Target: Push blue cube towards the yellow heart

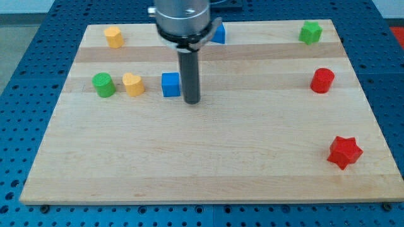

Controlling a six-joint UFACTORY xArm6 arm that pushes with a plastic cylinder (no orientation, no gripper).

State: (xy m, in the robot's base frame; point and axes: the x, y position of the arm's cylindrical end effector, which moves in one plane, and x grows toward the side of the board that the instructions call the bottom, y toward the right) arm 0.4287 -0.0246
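Our bare dark rod, holding nothing, rests my tip [192,101] just right of the small blue cube [170,84]; the yellow heart-shaped block [133,84] lies near on its left, beside a green cylinder [103,84], mid-board on the wooden table [208,164].

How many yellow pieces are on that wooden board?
2. A yellow block sits near the view's top left corner; the yellow heart lies lower, between the green cylinder and the blue cube. The arm could hide something behind it.
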